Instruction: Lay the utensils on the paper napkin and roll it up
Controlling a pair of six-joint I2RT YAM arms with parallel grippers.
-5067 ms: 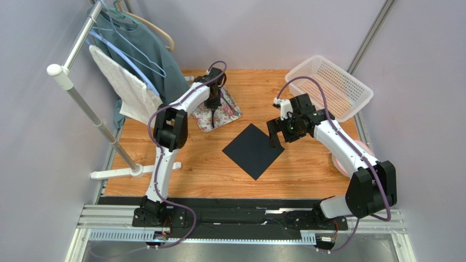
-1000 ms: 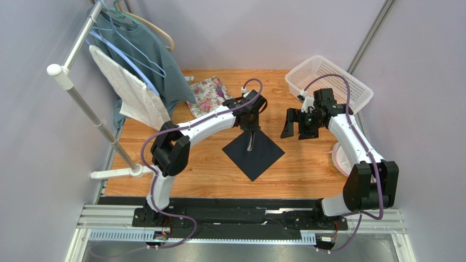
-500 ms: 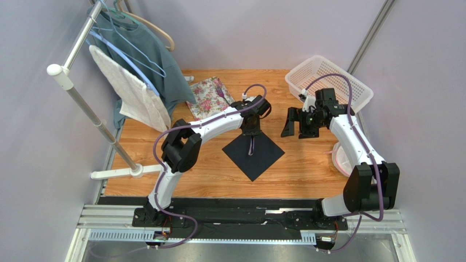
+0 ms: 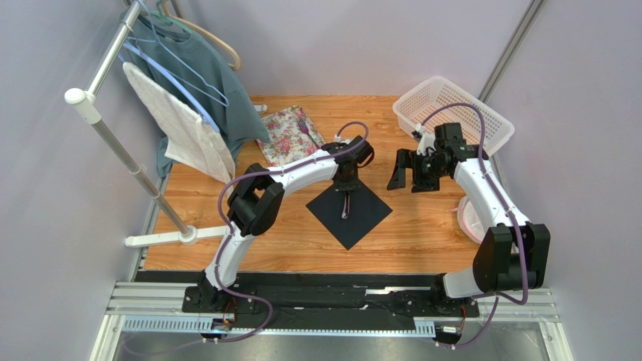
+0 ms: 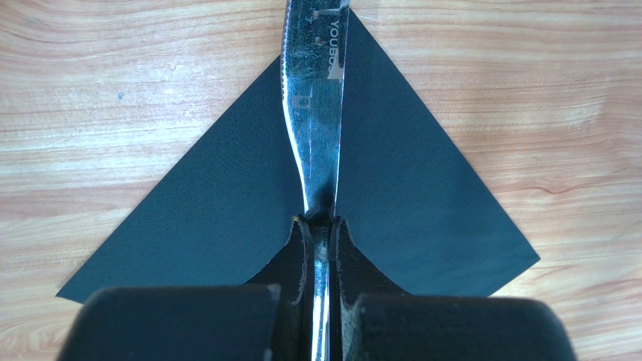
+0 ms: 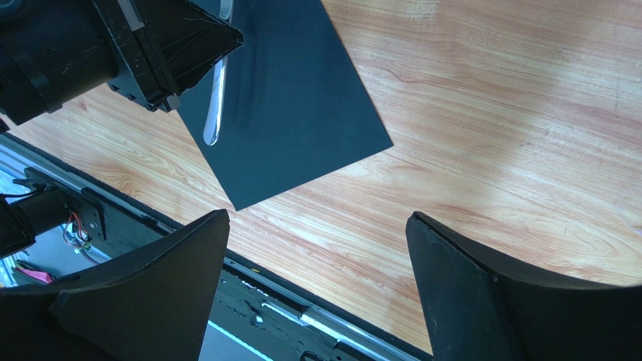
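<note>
The black paper napkin (image 4: pixel 349 209) lies as a diamond on the wooden table; it also shows in the left wrist view (image 5: pixel 407 188) and the right wrist view (image 6: pixel 294 113). My left gripper (image 4: pixel 347 180) is shut on the pale grey knife (image 4: pixel 346 204), holding it low over the napkin's middle, blade pointing away from the fingers (image 5: pixel 316 120). The knife also shows in the right wrist view (image 6: pixel 216 105). The purple fork (image 4: pixel 305 131) lies on the floral tray (image 4: pixel 282 139). My right gripper (image 4: pixel 403 171) is open and empty, right of the napkin.
A white basket (image 4: pixel 452 116) stands at the back right. A round white thing with a pink rim (image 4: pixel 471 218) lies at the right edge. A clothes rack (image 4: pixel 113 143) with a teal shirt, a white towel (image 4: pixel 181 128) and hangers stands at the left.
My left arm went from the floral tray to the napkin carrying the knife and now holds it low over the napkin's middle. My right gripper withdrew from the napkin's right corner.
</note>
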